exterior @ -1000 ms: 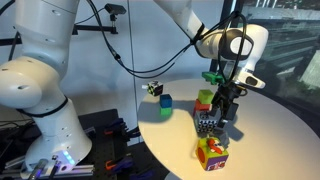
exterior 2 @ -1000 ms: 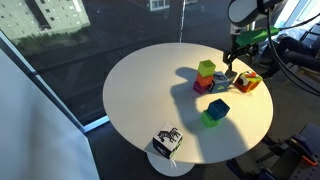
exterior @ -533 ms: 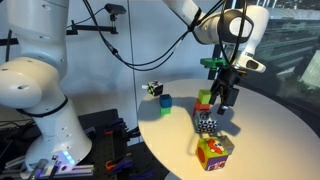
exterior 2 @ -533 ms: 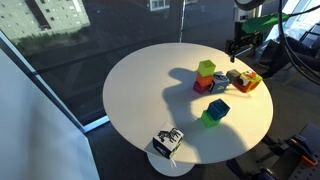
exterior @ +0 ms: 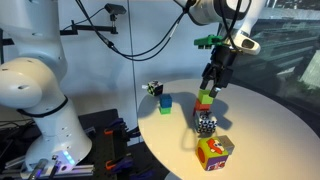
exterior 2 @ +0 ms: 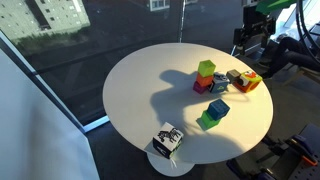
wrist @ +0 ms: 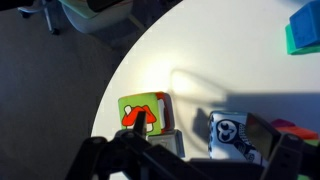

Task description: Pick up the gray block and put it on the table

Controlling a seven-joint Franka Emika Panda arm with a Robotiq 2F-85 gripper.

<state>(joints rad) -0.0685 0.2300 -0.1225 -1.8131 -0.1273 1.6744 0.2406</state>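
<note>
The gray block (wrist: 167, 141) shows in the wrist view, tight against a lime and red mushroom-picture block (wrist: 143, 112). In an exterior view the gray block (exterior 2: 236, 76) rests against that multicoloured block (exterior 2: 248, 83) near the table's edge. My gripper (exterior: 212, 80) hangs open and empty well above the blocks, over the gray block and an owl-patterned one. It also shows in the other exterior view (exterior 2: 243, 42). In the wrist view the gripper (wrist: 198, 128) has its fingers spread wide. The round off-white table (exterior 2: 140, 90) carries everything.
An owl-patterned block (wrist: 232, 135) lies beside the gray block. A blue block on a green one (exterior 2: 215, 112) stands nearer the middle. A black-and-white patterned cube (exterior 2: 167, 140) sits at the table's edge. Cables and the robot base (exterior: 40, 100) stand beside the table.
My gripper has risen from down among the blocks to well above them. It carries nothing. The blocks have not moved.
</note>
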